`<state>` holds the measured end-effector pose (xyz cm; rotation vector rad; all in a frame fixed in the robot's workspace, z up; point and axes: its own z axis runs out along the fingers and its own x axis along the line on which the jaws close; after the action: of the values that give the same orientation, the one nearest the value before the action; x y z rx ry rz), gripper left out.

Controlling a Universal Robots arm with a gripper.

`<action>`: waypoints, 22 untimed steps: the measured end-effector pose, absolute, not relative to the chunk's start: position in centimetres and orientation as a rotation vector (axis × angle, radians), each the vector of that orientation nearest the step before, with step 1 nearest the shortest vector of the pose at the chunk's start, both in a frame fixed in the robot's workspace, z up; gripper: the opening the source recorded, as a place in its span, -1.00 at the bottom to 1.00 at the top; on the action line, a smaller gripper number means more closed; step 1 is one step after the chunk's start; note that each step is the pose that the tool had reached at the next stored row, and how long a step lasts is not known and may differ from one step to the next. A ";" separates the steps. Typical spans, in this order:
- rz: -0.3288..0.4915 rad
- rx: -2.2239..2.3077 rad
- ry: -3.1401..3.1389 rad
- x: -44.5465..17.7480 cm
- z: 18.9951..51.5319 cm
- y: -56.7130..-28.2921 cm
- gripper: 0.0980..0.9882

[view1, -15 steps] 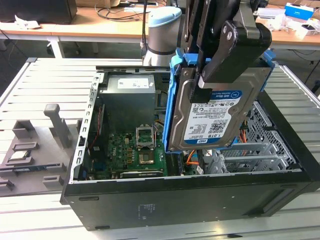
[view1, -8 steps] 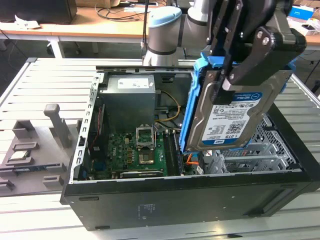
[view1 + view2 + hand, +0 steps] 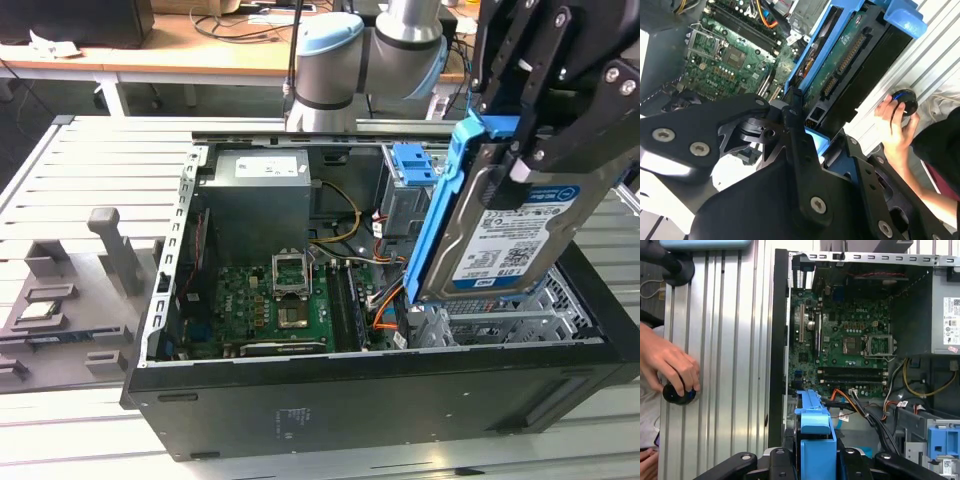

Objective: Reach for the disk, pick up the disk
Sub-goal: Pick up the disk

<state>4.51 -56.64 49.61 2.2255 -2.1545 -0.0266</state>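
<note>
Silver metal and bright blue plastic mark the disk (image 3: 505,235), which hangs upright in the air above the open computer case (image 3: 300,400), at about 3 o'clock in the exterior view. The gripper (image 3: 520,160) is clamped on its upper end, the black fingers (image 3: 545,150) pressing the blue frame and the top edge of the drive from either side. The labelled face is turned toward the exterior camera, and the drive's lower edge sits just above the metal drive cage (image 3: 500,320) in the case. It looks lifted clear, so the pick-up seems largely done.

In the first wrist view the blue frame (image 3: 815,440) stands between the gripper's black links, with the green circuit board (image 3: 840,340) beyond it. In the second wrist view the drive's underside, with its connector, runs toward 1 o'clock.

A person's hand (image 3: 670,365) rests on a small black knob (image 3: 677,394) on the ribbed metal surface (image 3: 725,340) beside the case.

The risks, as a judgement: the hold is on a plastic frame near one end, so the heavy drive could pivot or slip and drop onto the board or cage. Orange and black cables (image 3: 385,300) lie close beneath and could snag. The hand nearby could be struck if the arm swings that way.
</note>
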 end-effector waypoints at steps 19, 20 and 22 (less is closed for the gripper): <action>-0.027 2.225 -2.154 9.3 47.3 -56.1 -0.40; -0.027 2.225 -2.154 9.4 47.2 -55.9 -0.40; -0.026 2.225 -2.154 9.6 46.7 -55.4 -0.40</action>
<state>9.60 -55.44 46.70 2.2248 -2.1539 -0.0261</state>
